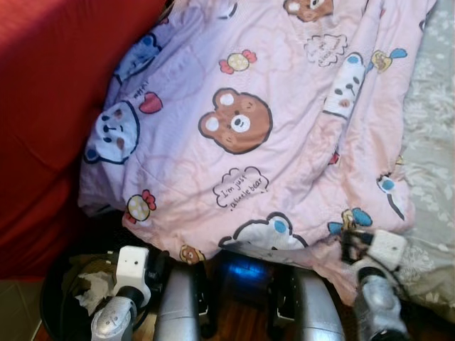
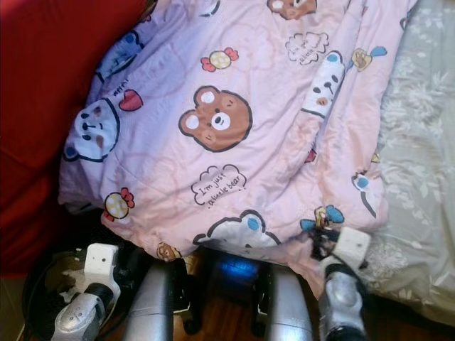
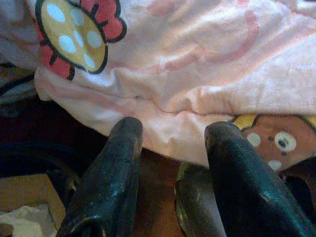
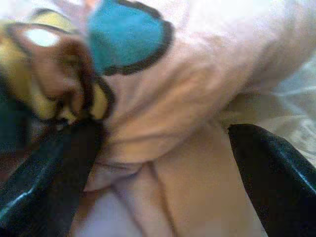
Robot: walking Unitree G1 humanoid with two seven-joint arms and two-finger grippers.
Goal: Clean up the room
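A pink blanket (image 1: 242,142) printed with bears, candies and speech clouds lies rumpled over the bed, its lower hem hanging toward me. My left gripper (image 3: 173,132) is open just below that hem, near a candy print, with its fingertips (image 3: 127,129) close to the fabric and nothing between them. My right gripper (image 4: 163,143) is open at the blanket's lower right corner (image 1: 348,238), and a fold of pink fabric lies between its two fingers (image 4: 266,148).
A red upholstered surface (image 1: 50,106) rises on the left. A grey floral sheet (image 1: 430,142) covers the bed on the right. A black round bin (image 1: 53,284) holding crumpled paper (image 1: 89,293) stands under my left arm. Wooden floor shows between my legs (image 1: 178,305).
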